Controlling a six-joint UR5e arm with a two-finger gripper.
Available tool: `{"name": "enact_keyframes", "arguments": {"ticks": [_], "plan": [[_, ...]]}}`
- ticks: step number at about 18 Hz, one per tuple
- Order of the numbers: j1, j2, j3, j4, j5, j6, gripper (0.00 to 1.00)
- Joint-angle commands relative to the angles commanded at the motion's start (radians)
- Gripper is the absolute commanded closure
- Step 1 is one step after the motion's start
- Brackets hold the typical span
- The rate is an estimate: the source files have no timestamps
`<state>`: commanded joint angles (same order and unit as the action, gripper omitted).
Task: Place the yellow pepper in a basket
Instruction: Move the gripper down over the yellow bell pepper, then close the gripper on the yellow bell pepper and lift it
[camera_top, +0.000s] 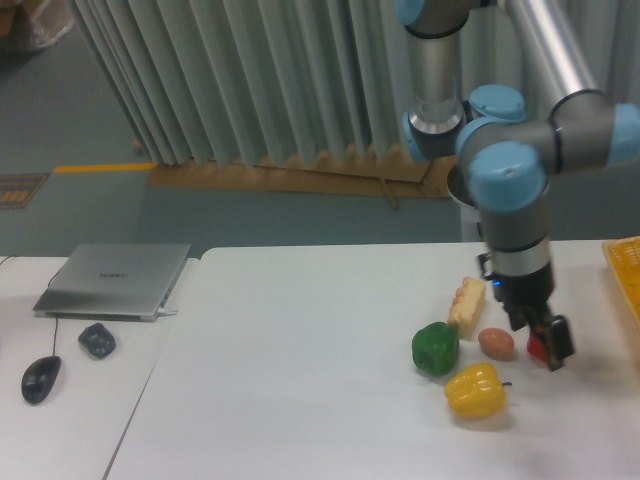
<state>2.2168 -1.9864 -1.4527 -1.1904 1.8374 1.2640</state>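
- The yellow pepper (475, 390) lies untouched at the desk's (300, 380) near edge, awaiting pickup.
- At its one o'clock the tool (541, 338) hovers, fingers spread and empty, masking the red pepper (535, 348).
- The basket (625, 270) waits at two o'clock.

desk (300, 340): carries everything named below, in two groups well apart.
yellow pepper (475, 390): nearest the front edge, in the right-hand group.
green pepper (435, 348): just behind and left of the yellow pepper.
egg (495, 343): right of the green pepper, behind the yellow pepper.
corn piece (466, 305): behind the egg and the green pepper.
red pepper (537, 347): right of the egg, partly hidden by my end effector (540, 340).
basket (625, 275): at the far right edge, well apart from the peppers.
laptop (115, 280): far left, toward the back.
mouse (40, 378): in front of the laptop, at the left edge.
small object (97, 340): between the mouse and the laptop.
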Motion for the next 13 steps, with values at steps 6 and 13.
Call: {"name": "enact_keyframes", "arguments": {"ticks": [6,13], "plan": [[-0.058,-0.029,0.0,-0.066,0.077,-0.005,0.0],[-0.077,-0.092,0.014,-0.055,0.105,-0.066,0.0]]}}
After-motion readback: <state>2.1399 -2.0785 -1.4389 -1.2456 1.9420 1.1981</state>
